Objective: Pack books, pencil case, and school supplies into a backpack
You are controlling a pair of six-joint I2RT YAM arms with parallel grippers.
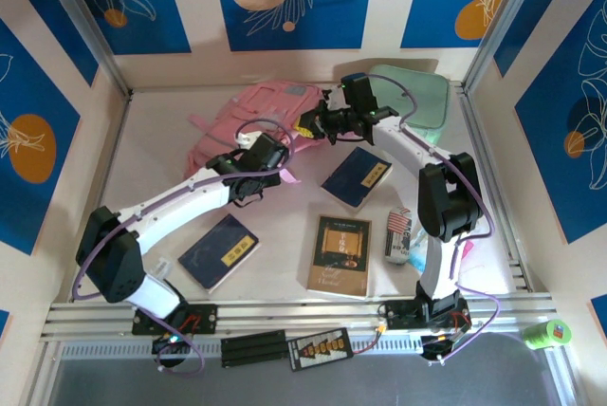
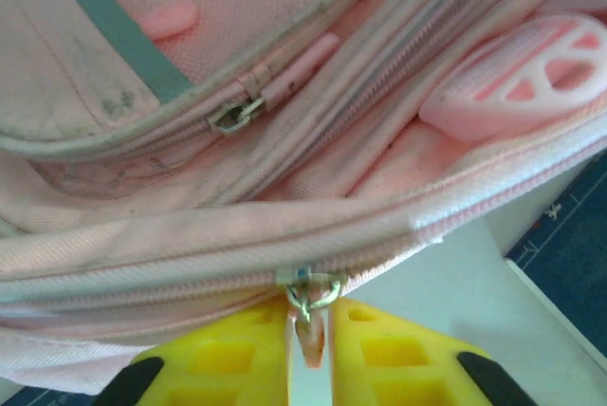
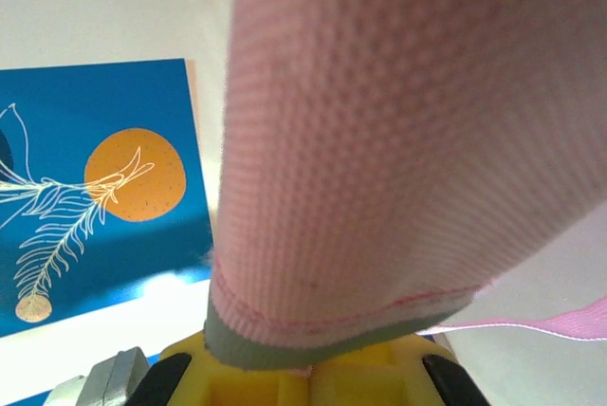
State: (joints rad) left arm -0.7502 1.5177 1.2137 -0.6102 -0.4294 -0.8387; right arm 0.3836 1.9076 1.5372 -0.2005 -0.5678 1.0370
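Observation:
The pink backpack [image 1: 248, 110] lies at the back of the table. My left gripper [image 1: 292, 145] is at its near right edge. In the left wrist view the yellow fingers [image 2: 237, 359] stand slightly apart, and the pink zipper pull [image 2: 311, 341] hangs loose in the gap under its metal slider [image 2: 308, 289]. My right gripper [image 1: 320, 126] is shut on a pink backpack flap with a grey edge [image 3: 379, 140], holding it up. Two navy books [image 1: 219, 251] [image 1: 357, 176] and a brown and tan book [image 1: 340, 255] lie flat on the table.
A mint-green box [image 1: 417, 98] stands at the back right, behind the right arm. A striped pouch [image 1: 398, 233] and small supplies [image 1: 417, 256] lie by the right arm's base. A pink plastic charm [image 2: 531, 74] rests on the backpack. Walls close in on three sides.

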